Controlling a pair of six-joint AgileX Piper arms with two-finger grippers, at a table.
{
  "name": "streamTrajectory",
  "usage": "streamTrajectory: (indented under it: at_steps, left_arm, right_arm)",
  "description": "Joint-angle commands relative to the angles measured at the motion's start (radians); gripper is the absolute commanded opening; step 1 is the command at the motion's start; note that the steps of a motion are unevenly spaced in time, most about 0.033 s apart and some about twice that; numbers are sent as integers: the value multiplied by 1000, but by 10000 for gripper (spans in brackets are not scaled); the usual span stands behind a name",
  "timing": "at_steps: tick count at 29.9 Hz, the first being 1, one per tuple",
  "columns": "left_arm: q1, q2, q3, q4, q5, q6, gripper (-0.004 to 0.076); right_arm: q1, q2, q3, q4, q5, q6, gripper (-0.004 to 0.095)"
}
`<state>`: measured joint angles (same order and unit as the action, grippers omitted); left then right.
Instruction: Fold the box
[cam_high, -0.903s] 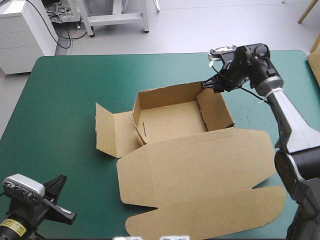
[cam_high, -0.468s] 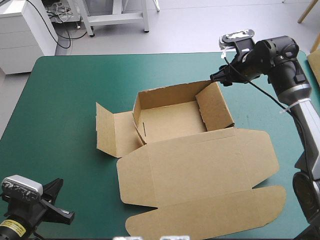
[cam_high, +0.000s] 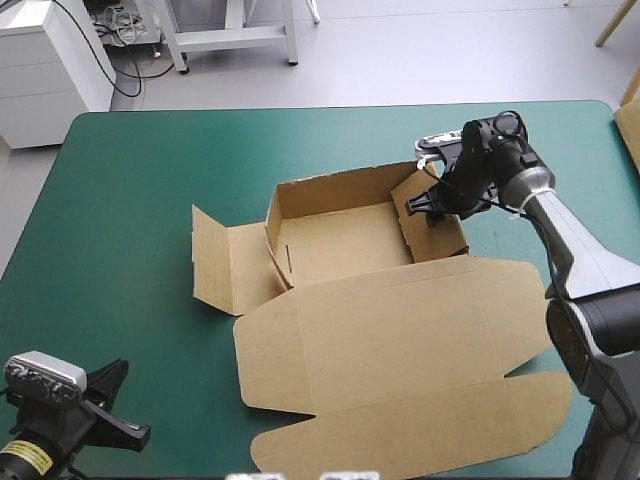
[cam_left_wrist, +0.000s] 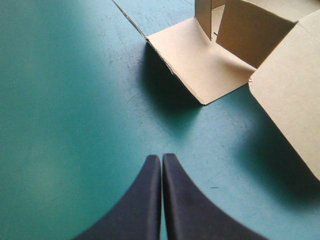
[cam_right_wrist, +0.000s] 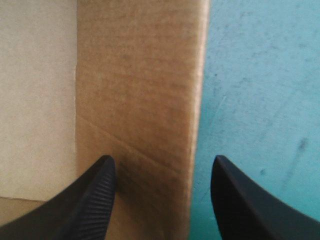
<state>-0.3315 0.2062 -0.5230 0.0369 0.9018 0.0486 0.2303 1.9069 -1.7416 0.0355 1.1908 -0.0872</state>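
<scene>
R gripper (cam_right_wrist: 162, 200) open, fingers (cam_right_wrist: 97, 200) astride the R wall (cam_right_wrist: 140, 100) of the box (cam_high: 345, 245): one inside the tray, one outside over the teal-green cover (cam_right_wrist: 260, 75). No clear contact yet. Box sits mid-table w/ back wall (cam_high: 330, 190) and R wall up, L side panel (cam_high: 235, 265) flat at its 9 o'clock, lid (cam_high: 400, 340) flat at 6. L gripper (cam_left_wrist: 161, 162) closed on nothing, parked at the table's 7 o'clock. I reckon I'm on the R wall step; next needs a pinch, then tuck it inward w/o dragging the tray
</scene>
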Motion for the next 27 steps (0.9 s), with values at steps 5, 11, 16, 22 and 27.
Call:
streamTrajectory:
  at_steps: [5,11,16,22,27]
  left_arm:
    - [2,13,-25,-7,-27,-10,-8]
    - [2,13,-25,-7,-6,-5,-8]
    - [2,13,-25,-3,-6,-5,-8]
    - [2,13,-25,2,-2,-7,-8]
    - [2,13,-25,-19,-2,-5,-3]
  right_arm:
    - [0,-21,-24,21,-21,6,153]
    - [0,-25,-31,17,-21,19,-21]
    - [0,-80,-74,14,-21,29,-21]
    - [0,-242,-87,-36,-21,53,-21]
    - [0,-376,-87,-80,-21,58,-21]
